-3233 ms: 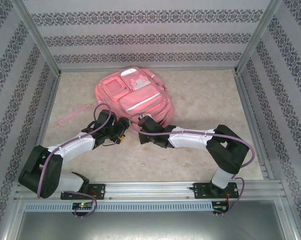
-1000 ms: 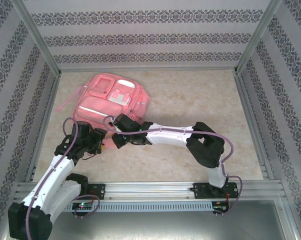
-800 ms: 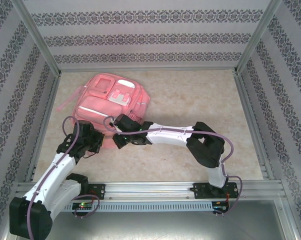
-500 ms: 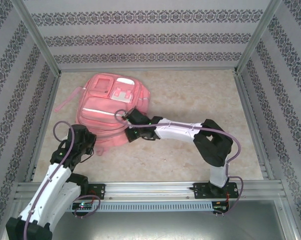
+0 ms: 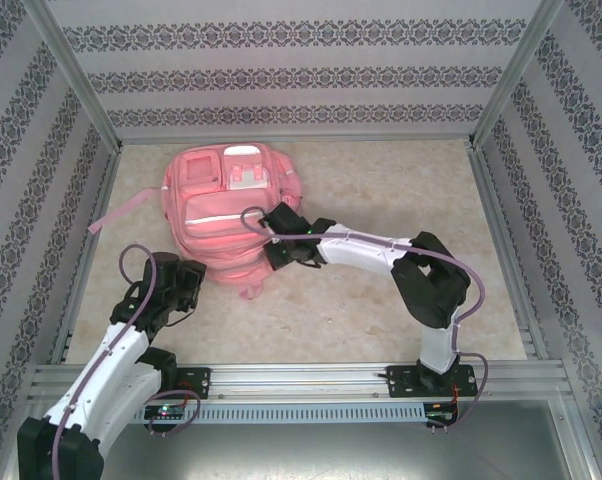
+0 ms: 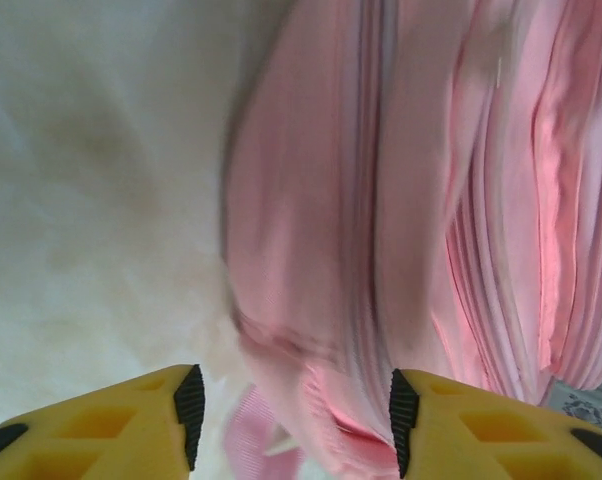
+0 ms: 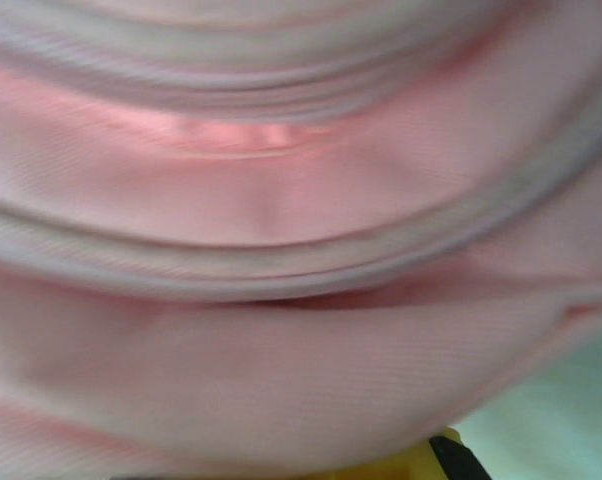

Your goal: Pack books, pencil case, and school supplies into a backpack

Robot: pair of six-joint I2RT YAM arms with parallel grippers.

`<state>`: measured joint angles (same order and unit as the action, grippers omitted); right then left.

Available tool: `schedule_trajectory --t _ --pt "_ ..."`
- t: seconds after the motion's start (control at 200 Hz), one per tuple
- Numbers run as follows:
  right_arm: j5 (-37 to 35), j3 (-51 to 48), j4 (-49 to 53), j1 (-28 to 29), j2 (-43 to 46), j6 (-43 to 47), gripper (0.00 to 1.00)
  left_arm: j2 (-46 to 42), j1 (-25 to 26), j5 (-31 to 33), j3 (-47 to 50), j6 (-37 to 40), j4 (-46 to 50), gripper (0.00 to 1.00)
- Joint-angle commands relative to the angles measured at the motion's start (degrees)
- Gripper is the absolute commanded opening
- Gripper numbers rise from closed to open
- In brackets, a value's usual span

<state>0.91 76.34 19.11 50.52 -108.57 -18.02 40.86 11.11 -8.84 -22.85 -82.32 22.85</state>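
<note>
The pink backpack point(image 5: 226, 205) lies flat on the table at the back left, pockets up. My right gripper point(image 5: 277, 252) is at its near right edge, shut on the pink fabric. The backpack point(image 7: 281, 200) presses close in the right wrist view, with one of the yellow fingers point(image 7: 426, 468) at the bottom edge. My left gripper point(image 5: 188, 283) sits just off the near left corner, open. In the left wrist view the left gripper point(image 6: 296, 420) has its pads well apart, and the backpack point(image 6: 401, 200) edge and a strap end lie just beyond them. The books, pencil case and school supplies are out of view.
A loose pink strap point(image 5: 116, 212) trails left from the backpack toward the left wall rail point(image 5: 86, 250). Another strap end point(image 5: 249, 290) pokes out at its near edge. Patterned walls close off three sides. Bare marble tabletop point(image 5: 411, 190) stretches to the right.
The backpack has turned straighter, carried by the right gripper. The left gripper has stayed near its near left corner, now slightly clear of it.
</note>
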Motion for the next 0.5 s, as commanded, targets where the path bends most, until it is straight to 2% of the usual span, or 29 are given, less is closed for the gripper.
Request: schedule_trajectory --t 0.0,0.085,0.25,0.31,0.355,0.45,0.495 --pt "5.0 3.1 -1.0 5.8 -1.4 -0.5 0.0 1.0 2.6 -3.7 -2.5 -4.6 -7.5 0.57" --pt "6.8 4.6 -2.0 8.6 -2.4 -1.6 0.0 1.7 5.2 -1.8 -2.5 -7.5 -8.8 0.64" --pt "9.3 7.3 -3.2 11.7 -3.3 -1.5 0.0 4.5 7.0 1.0 -1.3 -9.8 -10.4 0.64" --pt "9.3 7.6 -3.0 12.3 -3.4 -1.1 0.0 6.0 7.0 2.2 -1.4 -9.4 -10.8 0.62" --pt "8.9 7.2 -3.1 12.4 -3.2 -1.2 0.0 7.5 7.0 2.5 -1.5 -9.1 -11.3 0.49" --pt "6.7 5.4 -3.4 11.9 -1.9 -1.4 0.0 10.1 7.0 3.2 -2.6 -7.9 -9.5 0.01" --pt "5.9 4.3 -3.8 11.2 -1.1 -1.7 0.0 10.6 7.0 3.9 -3.3 -7.2 -7.1 0.0"
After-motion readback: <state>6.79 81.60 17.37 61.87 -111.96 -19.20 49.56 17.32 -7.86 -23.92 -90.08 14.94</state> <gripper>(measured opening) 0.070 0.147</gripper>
